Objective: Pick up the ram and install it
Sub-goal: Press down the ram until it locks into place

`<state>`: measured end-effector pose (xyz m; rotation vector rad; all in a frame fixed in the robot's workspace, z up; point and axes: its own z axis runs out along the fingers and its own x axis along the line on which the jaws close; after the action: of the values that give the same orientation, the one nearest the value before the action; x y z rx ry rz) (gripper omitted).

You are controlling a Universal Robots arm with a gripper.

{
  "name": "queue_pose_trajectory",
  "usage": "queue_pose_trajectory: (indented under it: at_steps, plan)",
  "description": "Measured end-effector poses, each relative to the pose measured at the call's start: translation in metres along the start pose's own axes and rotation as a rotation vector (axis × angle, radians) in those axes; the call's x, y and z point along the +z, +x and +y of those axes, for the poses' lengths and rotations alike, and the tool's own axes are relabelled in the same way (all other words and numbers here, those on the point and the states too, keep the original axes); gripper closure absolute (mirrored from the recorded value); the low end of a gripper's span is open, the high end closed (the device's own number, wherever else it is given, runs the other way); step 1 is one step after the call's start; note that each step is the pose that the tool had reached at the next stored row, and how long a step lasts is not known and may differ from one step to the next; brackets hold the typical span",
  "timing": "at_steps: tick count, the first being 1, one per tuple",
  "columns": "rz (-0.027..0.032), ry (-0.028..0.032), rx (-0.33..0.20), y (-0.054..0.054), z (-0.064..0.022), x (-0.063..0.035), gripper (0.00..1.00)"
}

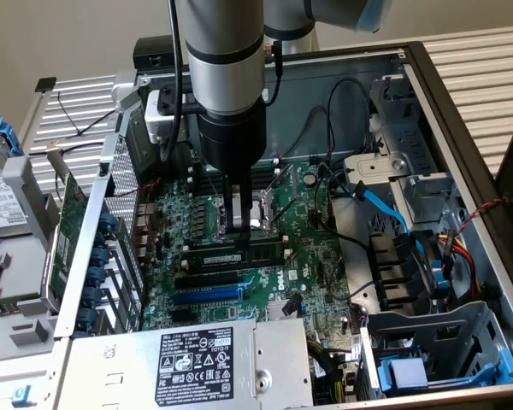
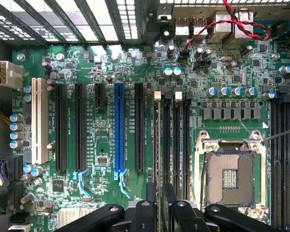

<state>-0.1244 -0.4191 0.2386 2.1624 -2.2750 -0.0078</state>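
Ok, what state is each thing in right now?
end effector: down over the memory slots, slightly open at the ram
ram: standing on edge in a slot beside the CPU socket
CPU socket: empty, pins exposed
blue expansion slot: empty
computer case: side open

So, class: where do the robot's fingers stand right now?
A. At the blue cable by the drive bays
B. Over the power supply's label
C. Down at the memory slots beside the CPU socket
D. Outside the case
C: the fingers reach down to the ram at the memory slots, just beside the CPU socket.
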Motion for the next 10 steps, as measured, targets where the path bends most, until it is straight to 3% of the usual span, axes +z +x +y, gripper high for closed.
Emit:
queue_pose_trajectory:
  at_steps: [9, 10]
  plan:
    - [0.0, 0.0001, 0.0, 0.0004, 0.0071, 0.0, 0.81]
    - [0.0, 0.0001, 0.0, 0.0004, 0.0081, 0.0, 0.9]
